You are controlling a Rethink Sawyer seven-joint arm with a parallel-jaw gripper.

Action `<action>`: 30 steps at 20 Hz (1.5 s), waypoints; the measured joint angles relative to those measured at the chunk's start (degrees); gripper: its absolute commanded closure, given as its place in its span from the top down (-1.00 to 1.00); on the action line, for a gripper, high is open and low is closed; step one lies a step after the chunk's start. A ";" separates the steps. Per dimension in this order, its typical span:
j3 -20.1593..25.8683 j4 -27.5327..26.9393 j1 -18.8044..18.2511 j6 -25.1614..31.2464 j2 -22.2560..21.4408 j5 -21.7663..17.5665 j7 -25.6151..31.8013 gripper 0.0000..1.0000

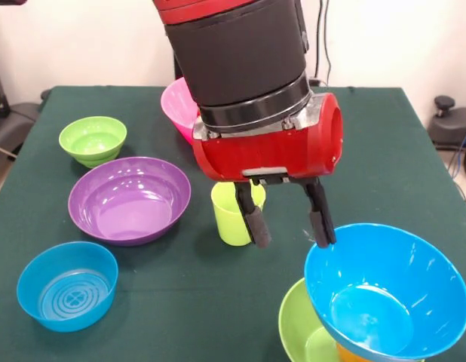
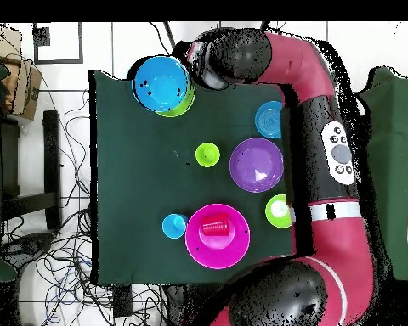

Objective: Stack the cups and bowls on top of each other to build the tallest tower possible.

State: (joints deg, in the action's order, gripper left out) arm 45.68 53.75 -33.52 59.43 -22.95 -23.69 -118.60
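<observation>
The tower stands at the near right of the front view: a large blue bowl point(image 1: 387, 290) sits tilted on an orange cup point(image 1: 347, 354) inside a large lime green bowl point(image 1: 297, 332). It also shows in the overhead view point(image 2: 161, 82). My gripper point(image 1: 287, 235) is open and empty, with its fingers beside the blue bowl. A lime green cup point(image 1: 229, 219) stands upright well behind the gripper. In the overhead view a red cup point(image 2: 214, 227) lies in the large pink bowl point(image 2: 229, 246) and a light blue cup point(image 2: 174, 226) stands beside it.
A large purple bowl point(image 1: 130, 200), a small lime green bowl point(image 1: 93, 139) and a small blue bowl with a ringed base point(image 1: 67, 285) stand on the left of the green table point(image 1: 218, 302). The pink bowl point(image 1: 179, 105) is partly hidden behind the arm.
</observation>
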 measured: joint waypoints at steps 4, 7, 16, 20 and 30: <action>0.34 -6.03 1.65 12.20 2.15 -0.06 0.97 -1.00; 3.40 -17.04 4.40 37.43 6.33 -3.36 5.19 -1.00; 14.88 -30.83 6.22 67.40 13.18 -17.00 16.96 -1.00; 22.40 -34.87 5.69 70.15 15.32 -27.72 20.90 -1.00; 29.78 -36.29 4.33 71.28 15.04 -34.19 22.43 -1.00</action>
State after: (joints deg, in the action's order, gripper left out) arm 75.46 17.46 -29.19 130.71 -7.91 -57.87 -96.16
